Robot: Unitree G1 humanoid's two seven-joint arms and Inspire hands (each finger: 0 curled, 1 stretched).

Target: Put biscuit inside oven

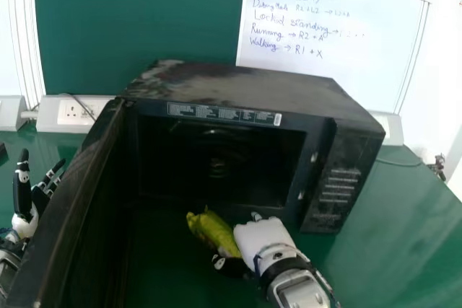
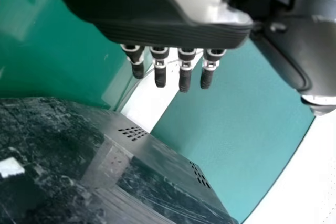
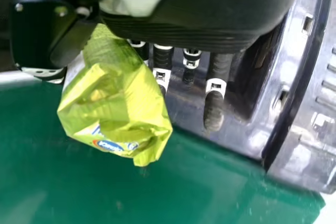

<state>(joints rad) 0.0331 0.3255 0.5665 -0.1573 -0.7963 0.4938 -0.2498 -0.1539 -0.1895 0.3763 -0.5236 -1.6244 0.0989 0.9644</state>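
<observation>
Right hand (image 1: 261, 237) pinched biscuit packet (image 1: 211, 229) between thumb and fingers, hiding one end. Left hand (image 1: 26, 223): fingers extended, empty; forearm was cut off.

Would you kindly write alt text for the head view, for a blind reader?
The robot's right hand grips a green biscuit packet before a black oven, whose door stands open at left; the left hand is outside the door.
</observation>
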